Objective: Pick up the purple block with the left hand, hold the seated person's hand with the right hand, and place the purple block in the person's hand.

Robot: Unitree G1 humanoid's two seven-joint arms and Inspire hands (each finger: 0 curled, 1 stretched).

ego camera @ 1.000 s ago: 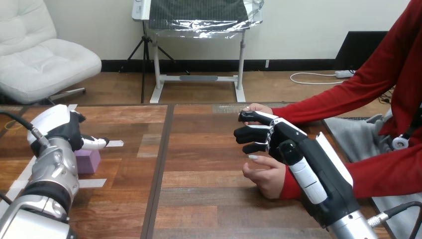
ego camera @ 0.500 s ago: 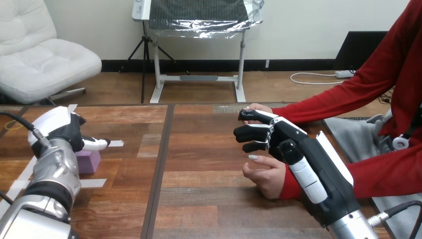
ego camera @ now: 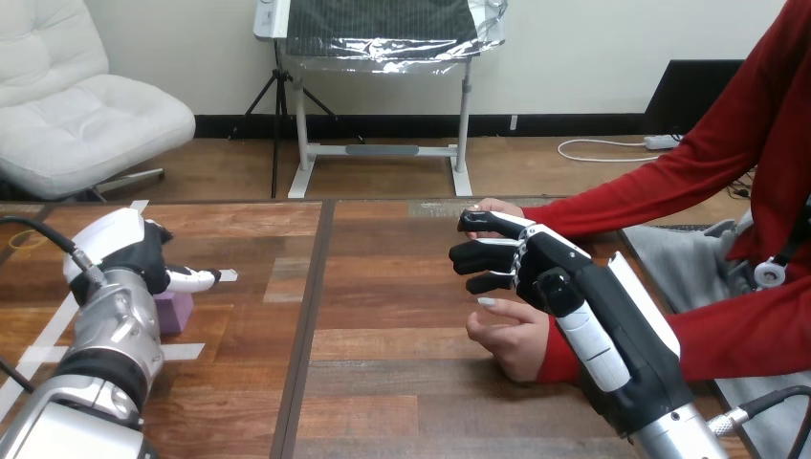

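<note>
Left robot hand (ego camera: 129,251) sits at the left side of the worktop (ego camera: 383,382), back of the hand toward the camera. The one finger (ego camera: 196,280) that shows is stretched straight out to the right, so the hand reads as open, not closed on anything. Purple block (ego camera: 176,312) lies flat on the worktop just below that finger, right beside the hand. Its left part is hidden behind the silver left forearm (ego camera: 113,330). Can't tell whether hand and block touch. White tape strips (ego camera: 182,351) are stuck on the wood around the block, one in front of it and one past the fingertip.

Right robot hand (ego camera: 540,268) is raised over the right half of the worktop, reaching in from the lower right corner and pointing left. The person's nearer hand (ego camera: 512,339) rests on the worktop directly under it, clear of its palm side. The person's farther hand (ego camera: 490,206) peeks out behind the top of the robot hand, resting on the worktop's far part. The right robot hand grips neither hand. The block is well apart from both of the person's hands, across the worktop.
</note>
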